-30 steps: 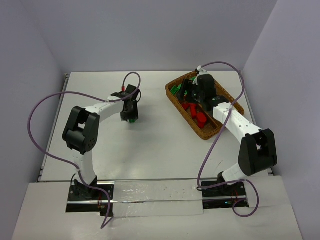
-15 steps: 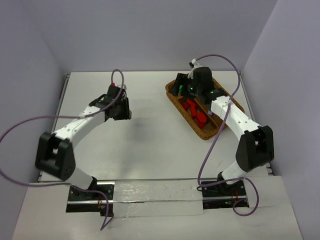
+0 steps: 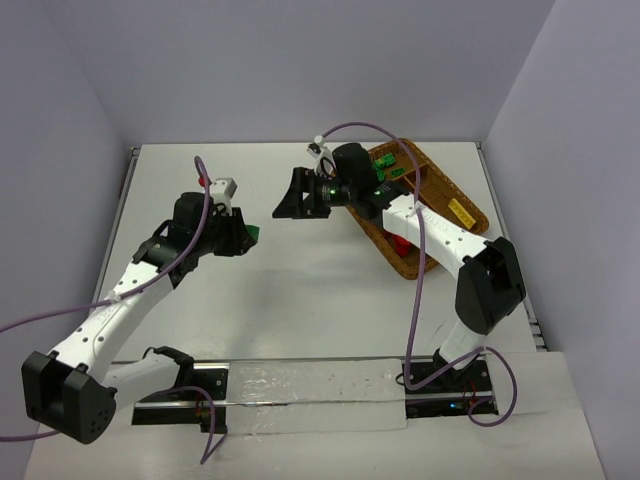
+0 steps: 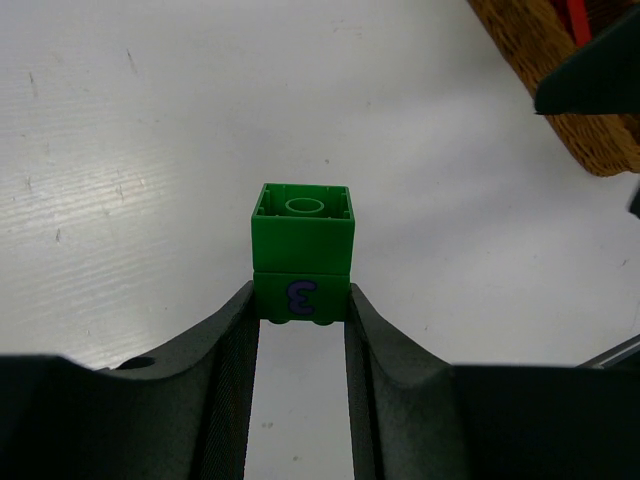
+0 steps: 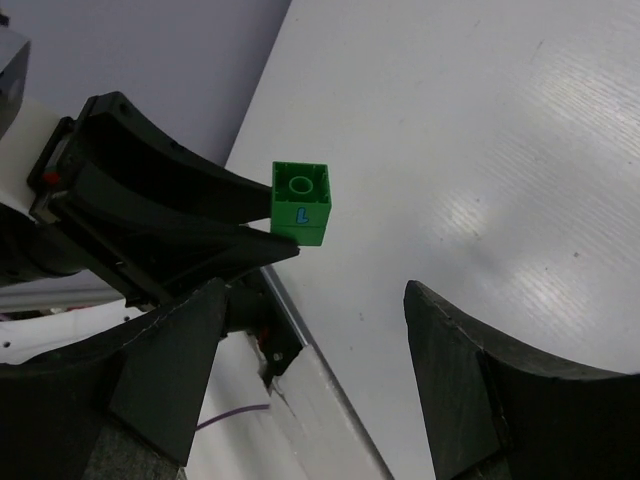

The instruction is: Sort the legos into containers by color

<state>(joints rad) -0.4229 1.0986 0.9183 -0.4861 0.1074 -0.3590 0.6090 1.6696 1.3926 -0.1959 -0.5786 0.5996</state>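
Left wrist view: you have the left gripper (image 4: 300, 296) clamped on a green lego brick (image 4: 302, 235). Both fingers (image 4: 232, 340) press the lower part of its sides, and a blue printed figure faces the camera. The brick's hollow underside shows at its top end. It hangs clear above the white table (image 4: 150, 150), to the left of the wicker tray (image 4: 545, 60) and well apart from it.

Top external view confirms this: the left gripper (image 3: 246, 235) holds the green brick (image 3: 254, 233) well left of the tray (image 3: 410, 268).

Your right gripper (image 3: 292, 200) stands between the brick and the tray, just left of the tray's near-left rim. Its jaws are apart and hold nothing. In the right wrist view they (image 5: 315, 287) point at the held brick (image 5: 301, 203) without touching it.

Inside the tray you have green legos (image 3: 384, 171) at the far end, a yellow lego (image 3: 460, 210) along the right section and a red lego (image 3: 401, 246) partly hidden under the right arm.
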